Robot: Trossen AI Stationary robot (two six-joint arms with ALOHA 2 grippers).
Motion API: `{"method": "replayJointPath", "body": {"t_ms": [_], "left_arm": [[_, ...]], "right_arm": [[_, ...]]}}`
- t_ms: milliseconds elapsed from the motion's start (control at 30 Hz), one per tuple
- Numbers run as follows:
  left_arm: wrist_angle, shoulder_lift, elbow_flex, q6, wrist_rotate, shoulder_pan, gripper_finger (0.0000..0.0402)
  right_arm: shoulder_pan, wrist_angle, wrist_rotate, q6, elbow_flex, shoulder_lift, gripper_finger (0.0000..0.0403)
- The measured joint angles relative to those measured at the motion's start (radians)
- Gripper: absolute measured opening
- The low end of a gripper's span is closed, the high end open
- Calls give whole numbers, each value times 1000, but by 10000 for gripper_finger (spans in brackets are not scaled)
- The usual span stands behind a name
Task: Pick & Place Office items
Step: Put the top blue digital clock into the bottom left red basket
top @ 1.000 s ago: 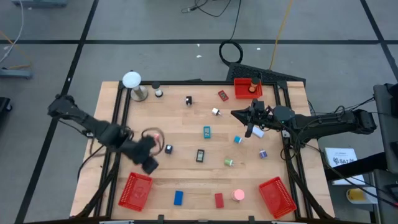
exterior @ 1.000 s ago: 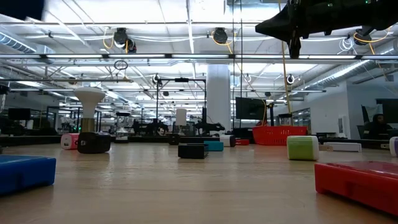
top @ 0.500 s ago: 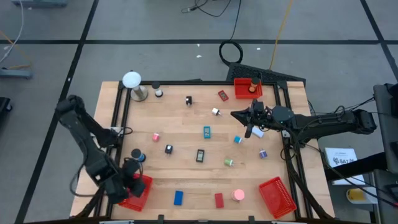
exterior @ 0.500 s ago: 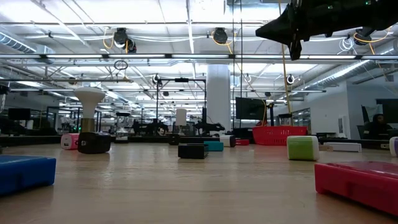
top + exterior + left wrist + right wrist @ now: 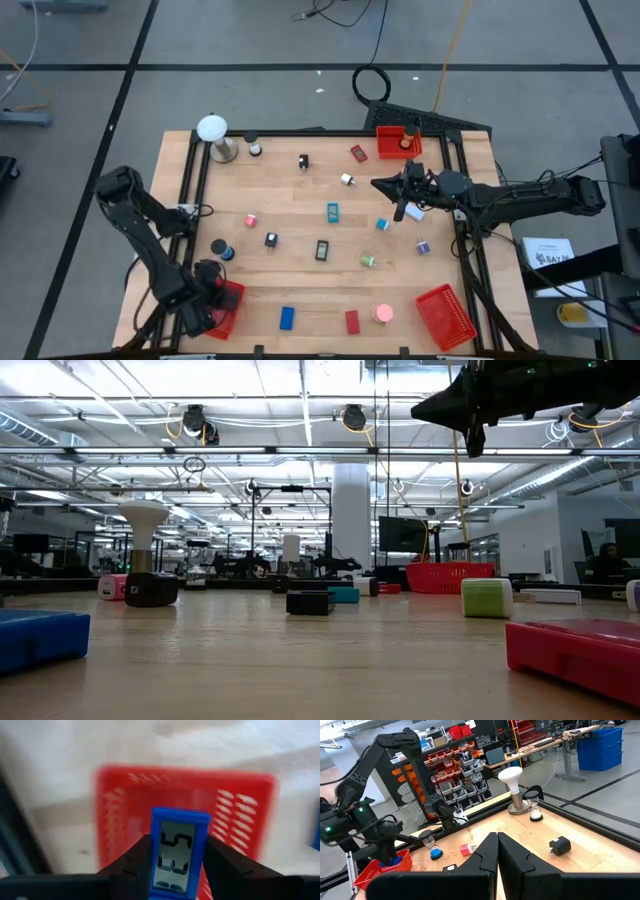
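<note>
Blue block, grasped by the left pincer, is now arriving over the basket, while the clenched right pincer is waiting.

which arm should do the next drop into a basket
Left. The left gripper already holds a blue block directly over the red mesh basket at the table's front left. The right gripper is shut, empty, and raised mid-table.

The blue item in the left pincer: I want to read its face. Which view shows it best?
The left wrist view: the blue item fills the frame between the fingers, above the red basket. High view hides it; low misses it; right wrist shows little.
</note>
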Motion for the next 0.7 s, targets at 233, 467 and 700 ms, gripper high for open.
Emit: {"method": "replayJointPath", "body": {"t_ms": [233, 467, 700], "left_arm": [[-16, 63, 0, -6, 36, 1, 143], [-16, 111, 0, -17, 90, 8, 155], [-20, 116, 0, -14, 112, 12, 204]], "right_arm": [[0, 1, 0, 0, 0, 0, 0], [0, 12, 0, 0, 0, 0, 0], [0, 24, 0, 1, 0, 0, 0]]}}
